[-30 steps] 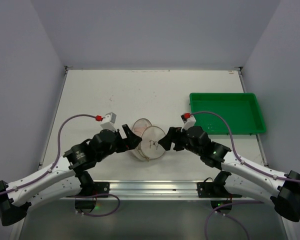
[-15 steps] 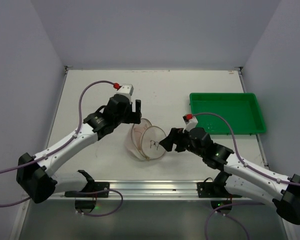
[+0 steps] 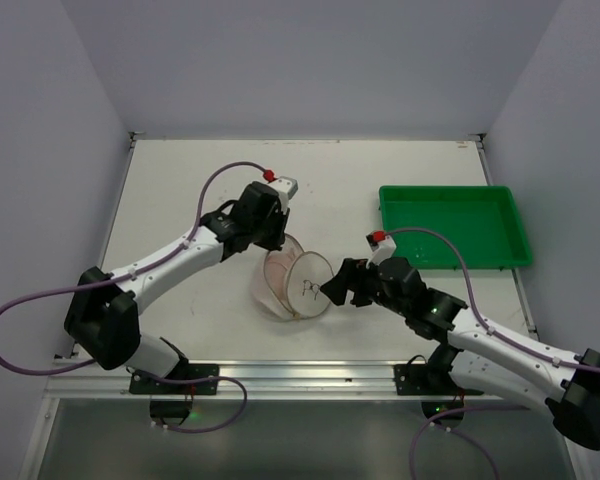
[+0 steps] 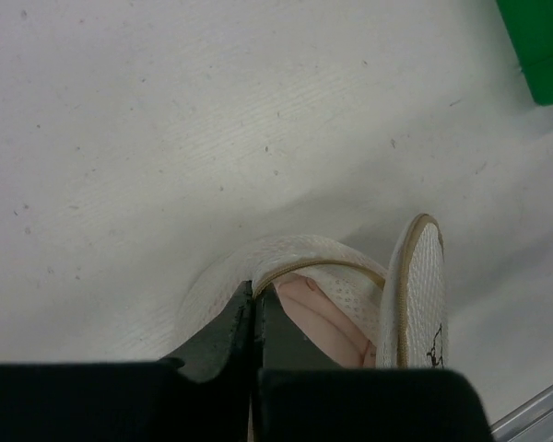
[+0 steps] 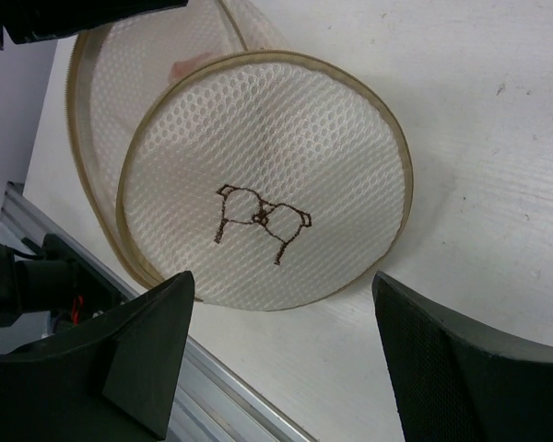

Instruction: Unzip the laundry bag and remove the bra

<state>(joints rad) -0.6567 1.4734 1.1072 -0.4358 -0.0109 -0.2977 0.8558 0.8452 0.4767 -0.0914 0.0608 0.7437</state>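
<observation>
The left end effector (image 4: 255,302) is seen closed, apparently pinched on the beige rim of the laundry bag (image 4: 336,267), though the contact is hidden. The right end effector (image 5: 284,287) is held wide apart beside the bag's flat face. The bag is laid open on the table (image 3: 180,190), with a pink bra (image 4: 318,318) seen inside.

laundry bag (image 3: 298,285) on table (image 3: 180,180) | tray (image 3: 455,225) right of it (well apart)

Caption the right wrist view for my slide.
Open right gripper frames the laundry bag, bra sketch on its mesh face.
</observation>
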